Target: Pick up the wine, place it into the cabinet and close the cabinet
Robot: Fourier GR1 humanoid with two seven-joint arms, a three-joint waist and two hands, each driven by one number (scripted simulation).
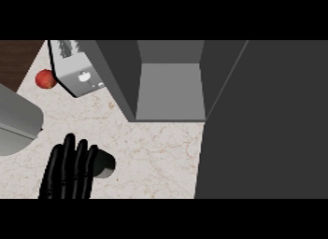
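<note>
Wine (106,166): seen end-on, apparently upright on the counter (153,149), just beside the left robot hand (68,170) at its 3 o'clock, fingers straight, holding nothing; open cabinet (167,88) lies at 1 o'clock.

The wine (108,166), a dark bottle seen from above, stands upright just right of the left hand (66,170). The grey cabinet (170,91) stands open beyond the hand, to its right.

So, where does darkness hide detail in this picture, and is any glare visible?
Head view: the dark round wine bottle blends into the black left hand beside it; the grey open cabinet has a paler floor than walls; its dark door looks flat; no glare on the speckled counter.
</note>
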